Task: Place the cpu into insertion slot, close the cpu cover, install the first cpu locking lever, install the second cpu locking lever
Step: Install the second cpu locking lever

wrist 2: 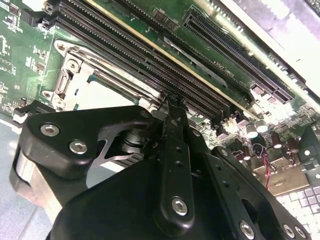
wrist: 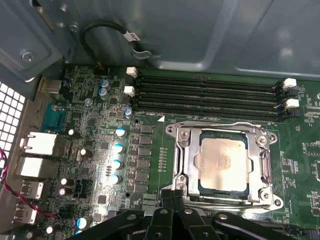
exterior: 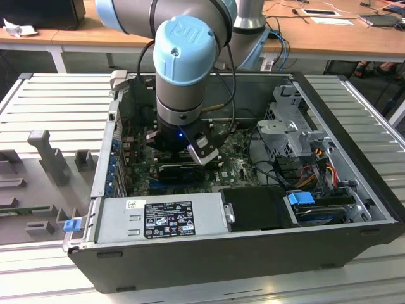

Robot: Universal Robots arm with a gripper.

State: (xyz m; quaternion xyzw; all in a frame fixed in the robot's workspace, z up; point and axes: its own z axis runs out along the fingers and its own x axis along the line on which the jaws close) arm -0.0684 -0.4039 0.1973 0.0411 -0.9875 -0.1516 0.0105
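Cpu (wrist: 223,166) sits in the insertion slot (wrist: 184,172) mid-motherboard, cpu cover (wrist: 264,165) lying over it. Gripper (wrist: 172,192) hovers at the socket's edge; fingers look pinched narrow. Levers would need slow, square pressing.

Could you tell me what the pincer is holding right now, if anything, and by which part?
Nothing visibly: the cpu sits in its socket under the cpu cover; a hold cannot be told.

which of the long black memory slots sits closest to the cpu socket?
In the first wrist view, the memory slot bordering the cpu cover. The other three lie farther off, toward the case wall. The cpu sits under that cover.
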